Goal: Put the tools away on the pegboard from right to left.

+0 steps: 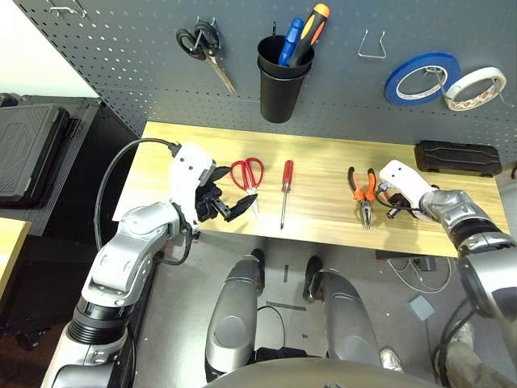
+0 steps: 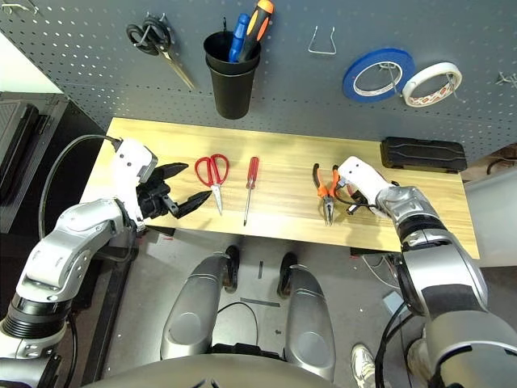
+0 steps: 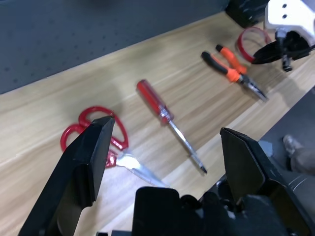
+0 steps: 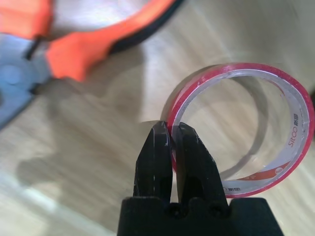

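On the wooden table lie red-handled scissors [image 1: 247, 174], a slim red-handled screwdriver [image 1: 286, 182] and orange-and-black pliers [image 1: 362, 190], in that order from left to right. My right gripper [image 4: 172, 130] is shut on the wall of the thin red tape ring [image 4: 290, 123], which lies on the table just right of the pliers. My left gripper [image 1: 241, 187] hangs open at the table's front left, close to the scissors, with nothing between its fingers. The dark grey pegboard [image 1: 121, 73] stands behind the table.
On the pegboard hang black-handled scissors [image 1: 202, 44], a black cup [image 1: 283, 77] holding blue and orange handles, a bare metal hook [image 1: 371, 44], a blue tape roll [image 1: 420, 78] and a white one [image 1: 474, 87]. A black case [image 1: 456, 156] lies at the table's back right.
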`<act>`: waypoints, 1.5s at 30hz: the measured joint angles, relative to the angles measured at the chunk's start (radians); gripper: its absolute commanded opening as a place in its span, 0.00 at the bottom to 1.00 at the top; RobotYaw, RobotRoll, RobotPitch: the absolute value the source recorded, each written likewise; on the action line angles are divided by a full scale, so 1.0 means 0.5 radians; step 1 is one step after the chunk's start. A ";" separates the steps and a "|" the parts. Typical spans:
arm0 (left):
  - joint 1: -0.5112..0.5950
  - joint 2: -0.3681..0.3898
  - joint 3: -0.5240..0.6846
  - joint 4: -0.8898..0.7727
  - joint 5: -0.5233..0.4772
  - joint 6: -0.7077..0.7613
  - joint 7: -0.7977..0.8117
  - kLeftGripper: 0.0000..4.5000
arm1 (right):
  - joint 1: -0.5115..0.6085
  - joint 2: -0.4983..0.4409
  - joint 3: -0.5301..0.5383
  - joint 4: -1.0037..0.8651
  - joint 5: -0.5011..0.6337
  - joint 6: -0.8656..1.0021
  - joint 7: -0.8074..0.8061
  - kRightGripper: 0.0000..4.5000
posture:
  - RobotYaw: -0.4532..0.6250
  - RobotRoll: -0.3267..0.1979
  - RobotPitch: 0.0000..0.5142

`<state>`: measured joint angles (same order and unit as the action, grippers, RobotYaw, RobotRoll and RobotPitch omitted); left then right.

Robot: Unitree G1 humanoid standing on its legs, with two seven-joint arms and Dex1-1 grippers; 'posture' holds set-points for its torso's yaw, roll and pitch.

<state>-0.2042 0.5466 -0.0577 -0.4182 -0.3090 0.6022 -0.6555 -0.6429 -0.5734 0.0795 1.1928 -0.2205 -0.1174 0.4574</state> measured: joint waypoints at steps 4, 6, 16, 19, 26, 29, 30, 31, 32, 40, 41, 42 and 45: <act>-0.012 -0.012 0.012 -0.011 -0.095 -0.045 -0.070 1.00 | 0.290 -0.015 -0.128 -0.274 0.096 -0.220 -0.161 0.01 | 0.66 0.62 0.57; -0.016 -0.023 0.025 -0.038 -0.144 -0.068 -0.102 1.00 | 0.432 -0.019 -0.181 -0.381 0.120 -0.293 -0.241 0.01 | 0.65 0.62 0.56; -0.154 -0.040 0.084 -0.298 -0.353 -0.131 -0.154 1.00 | 0.953 -0.021 -0.381 -0.750 0.159 -0.737 -0.733 0.01 | 0.65 0.62 0.52; -0.275 -0.050 0.100 -0.334 -0.361 -0.151 -0.113 1.00 | 1.038 -0.020 -0.423 -0.762 0.152 -0.826 -0.875 0.01 | 0.65 0.62 0.52; -0.458 -0.082 0.092 -0.394 -0.380 -0.148 -0.039 1.00 | 1.076 -0.074 -0.546 -0.641 0.180 -1.096 -1.071 0.01 | 0.63 0.62 0.51; -0.468 -0.085 0.088 -0.394 -0.404 -0.140 -0.034 1.00 | 1.030 -0.139 -0.622 -0.565 0.207 -1.167 -1.119 0.01 | 0.63 0.62 0.51; -0.468 -0.085 0.082 -0.394 -0.409 -0.137 -0.034 1.00 | 1.009 -0.158 -0.639 -0.548 0.209 -1.189 -1.137 0.01 | 0.63 0.62 0.51; -0.469 -0.087 0.076 -0.394 -0.418 -0.134 -0.034 1.00 | 0.988 -0.172 -0.655 -0.530 0.209 -1.214 -1.153 0.01 | 0.63 0.62 0.51; -0.469 -0.094 0.074 -0.394 -0.433 -0.129 -0.034 1.00 | 0.968 -0.185 -0.660 -0.513 0.209 -1.233 -1.171 0.01 | 0.60 0.62 0.51; -0.499 -0.125 0.011 -0.376 -0.457 -0.109 -0.036 1.00 | 0.750 -0.310 -0.704 -0.414 0.240 -1.343 -1.206 0.01 | 0.58 0.62 0.50; -0.506 -0.127 0.007 -0.372 -0.458 -0.109 -0.037 1.00 | 0.731 -0.324 -0.704 -0.406 0.241 -1.358 -1.206 0.01 | 0.57 0.62 0.50; -0.513 -0.127 0.003 -0.365 -0.460 -0.109 -0.041 1.00 | 0.701 -0.337 -0.704 -0.390 0.243 -1.372 -1.204 0.01 | 0.57 0.62 0.50; -0.528 -0.132 -0.005 -0.310 -0.473 -0.109 -0.060 1.00 | 0.593 -0.377 -0.704 -0.332 0.255 -1.396 -1.159 0.01 | 0.56 0.62 0.50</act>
<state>-0.4680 0.4807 -0.0600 -0.5730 -0.5455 0.5476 -0.6853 -0.3463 -0.7618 -0.2722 1.0269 -0.0930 -0.8154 -0.1223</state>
